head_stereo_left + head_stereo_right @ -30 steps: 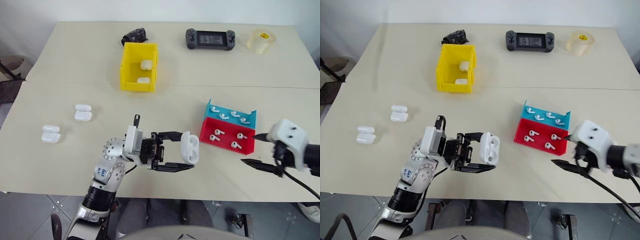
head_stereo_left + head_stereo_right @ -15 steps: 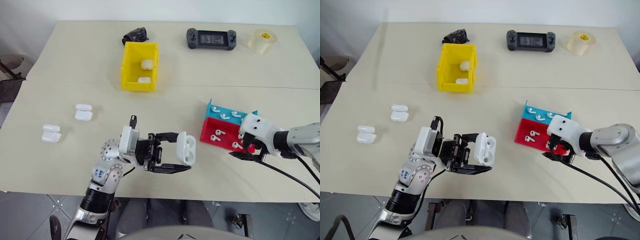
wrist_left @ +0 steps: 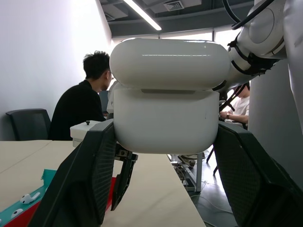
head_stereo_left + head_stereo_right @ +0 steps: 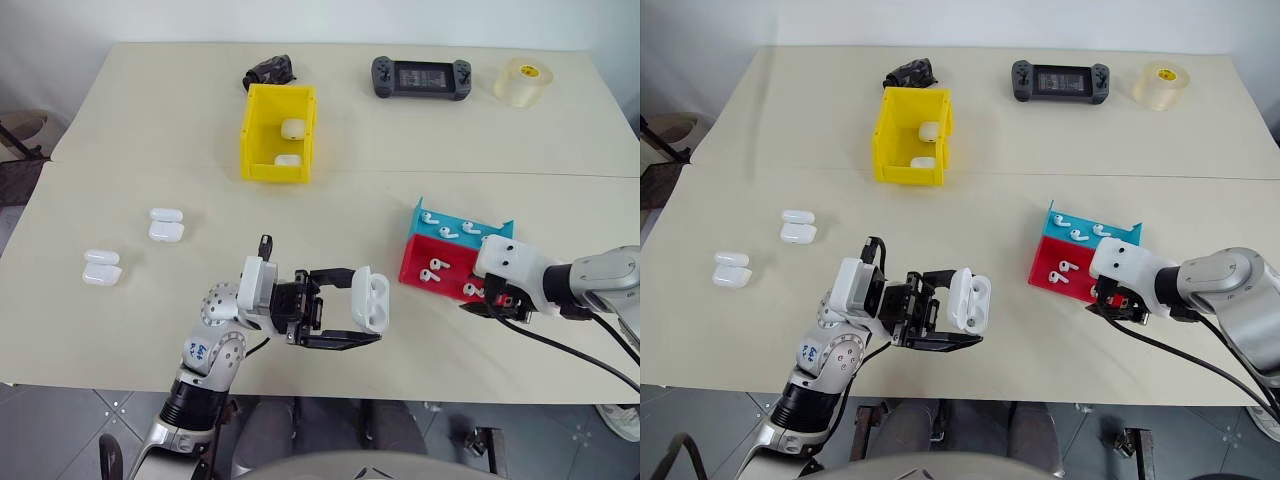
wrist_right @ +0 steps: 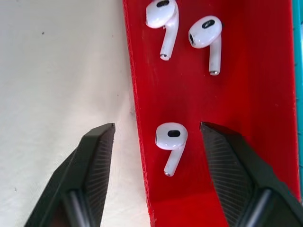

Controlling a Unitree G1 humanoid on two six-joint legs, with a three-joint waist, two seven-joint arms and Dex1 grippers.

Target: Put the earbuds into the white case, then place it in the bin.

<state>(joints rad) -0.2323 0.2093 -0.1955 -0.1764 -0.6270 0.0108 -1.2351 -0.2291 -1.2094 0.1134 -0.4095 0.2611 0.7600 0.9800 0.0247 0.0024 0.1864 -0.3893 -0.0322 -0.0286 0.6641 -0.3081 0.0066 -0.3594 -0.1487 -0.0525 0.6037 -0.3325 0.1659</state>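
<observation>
My left gripper [image 4: 366, 303] is shut on the white case [image 3: 168, 94], holding it above the table's front middle, one black finger on each side. My right gripper [image 5: 157, 125] is open and points down over the near right corner of the red tray [image 4: 440, 258]. One earbud [image 5: 171, 139] lies between its fingers, touching neither. One finger [image 5: 94, 161] stands over the table outside the tray wall, the other over the tray floor. Two more earbuds [image 5: 163, 14] lie farther along the tray. The yellow bin [image 4: 278, 172] stands at the back middle with two cases inside.
A blue tray [image 4: 497, 232] with several earbuds adjoins the red one. Spare cases [image 4: 166, 225] lie at the left. A game controller [image 4: 420, 76], a tape roll [image 4: 524, 82] and a black object [image 4: 268, 72] sit along the far edge. A seated person [image 3: 80, 113] is beyond the table.
My right gripper swung in from the table's right edge to the red tray, came down and narrowed around an earbud. The left gripper shifted slightly left and nearer with the case.
</observation>
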